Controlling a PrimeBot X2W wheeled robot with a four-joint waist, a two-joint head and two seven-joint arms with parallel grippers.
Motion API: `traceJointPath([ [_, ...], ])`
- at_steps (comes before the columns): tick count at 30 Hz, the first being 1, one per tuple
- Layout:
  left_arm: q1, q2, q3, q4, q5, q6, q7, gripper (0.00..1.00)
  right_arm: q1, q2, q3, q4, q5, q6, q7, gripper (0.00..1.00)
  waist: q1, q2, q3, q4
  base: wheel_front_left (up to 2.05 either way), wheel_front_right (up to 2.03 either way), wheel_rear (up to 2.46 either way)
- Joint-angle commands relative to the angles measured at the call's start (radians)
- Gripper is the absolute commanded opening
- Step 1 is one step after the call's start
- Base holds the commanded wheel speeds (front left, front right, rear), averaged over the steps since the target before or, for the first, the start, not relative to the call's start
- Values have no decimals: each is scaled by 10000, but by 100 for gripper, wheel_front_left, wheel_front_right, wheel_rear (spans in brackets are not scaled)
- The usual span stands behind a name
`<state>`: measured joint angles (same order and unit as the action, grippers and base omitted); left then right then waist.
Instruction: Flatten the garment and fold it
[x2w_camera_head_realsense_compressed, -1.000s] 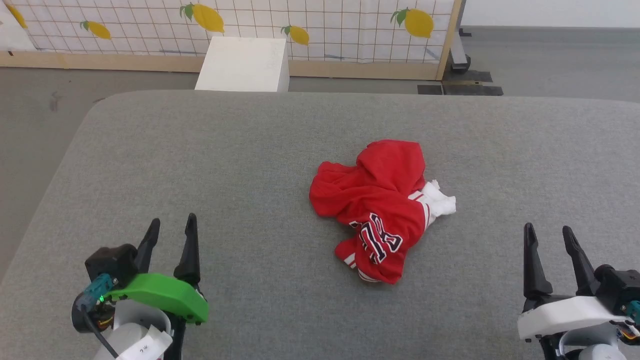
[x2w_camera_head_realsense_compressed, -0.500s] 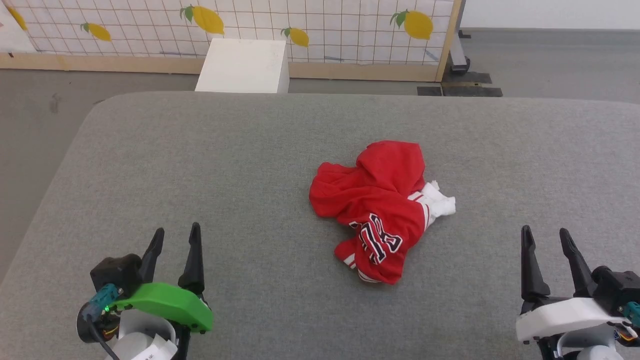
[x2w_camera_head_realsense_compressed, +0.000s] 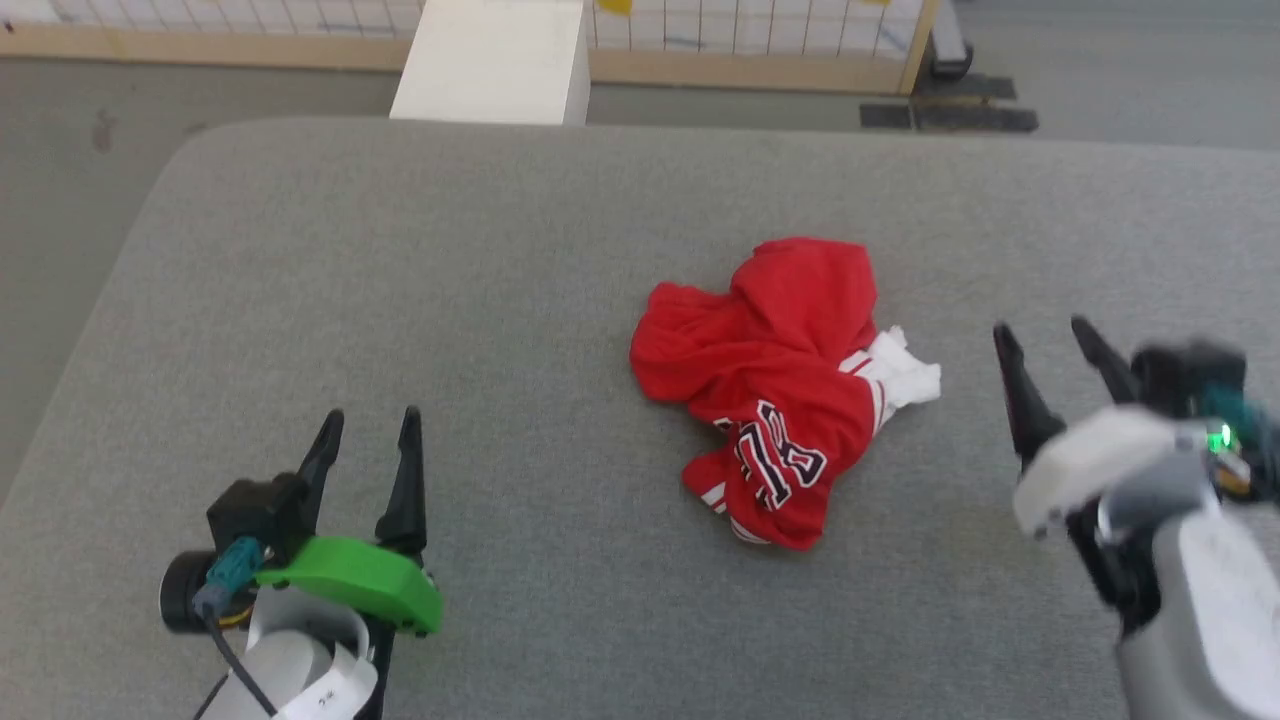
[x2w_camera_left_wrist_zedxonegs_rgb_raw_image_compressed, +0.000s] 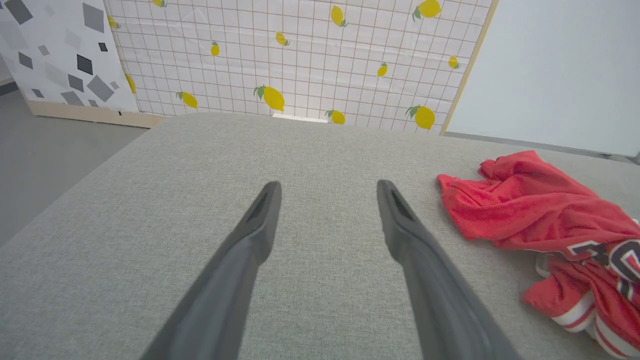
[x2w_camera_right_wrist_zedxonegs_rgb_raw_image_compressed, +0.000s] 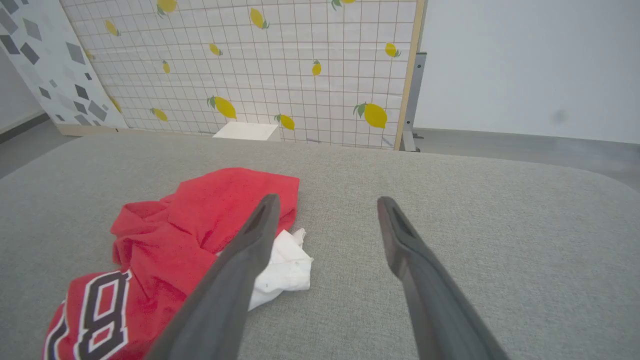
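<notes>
Two gaping, empty tools, left tool and right tool, flank the garment (right wrist view catches its white sleeve).

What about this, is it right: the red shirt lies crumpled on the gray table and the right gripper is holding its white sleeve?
No. The red shirt lies crumpled on the gray table, but the right gripper is not holding its white sleeve: the head view shows it open, beside the shirt and apart from it.

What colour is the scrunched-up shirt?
The shirt is red, with a white sleeve and dark letters; head view shows it best.
</notes>
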<state>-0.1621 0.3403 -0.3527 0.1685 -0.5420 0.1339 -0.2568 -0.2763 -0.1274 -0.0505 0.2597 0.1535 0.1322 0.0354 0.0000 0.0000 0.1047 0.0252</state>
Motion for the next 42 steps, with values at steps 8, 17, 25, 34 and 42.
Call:
traceJointPath([
  [8,-748,-309,-73,-162,351,14,-48,100,-2469,-1265,1620,1100,416,-15,4057,100,0,0,1392,708,0,0,0],
  [17,-1083,-668,-5,-168,571,-121,-49,100,-3676,-2105,3302,1745,871,-15,7182,100,0,0,2094,1239,0,0,0],
  [25,-1085,-904,172,-123,696,-248,-49,100,-3490,-2466,4471,1796,1710,-15,8286,89,0,0,2231,1343,0,0,0],
  [34,-946,-990,414,104,754,-405,-49,100,-3625,-2594,3457,1482,2070,-15,6689,0,0,0,1677,921,0,0,0],
  [42,-707,-1015,463,331,682,-575,-49,100,-2286,-2258,490,1128,1752,-15,5616,0,0,0,796,559,0,0,0],
])
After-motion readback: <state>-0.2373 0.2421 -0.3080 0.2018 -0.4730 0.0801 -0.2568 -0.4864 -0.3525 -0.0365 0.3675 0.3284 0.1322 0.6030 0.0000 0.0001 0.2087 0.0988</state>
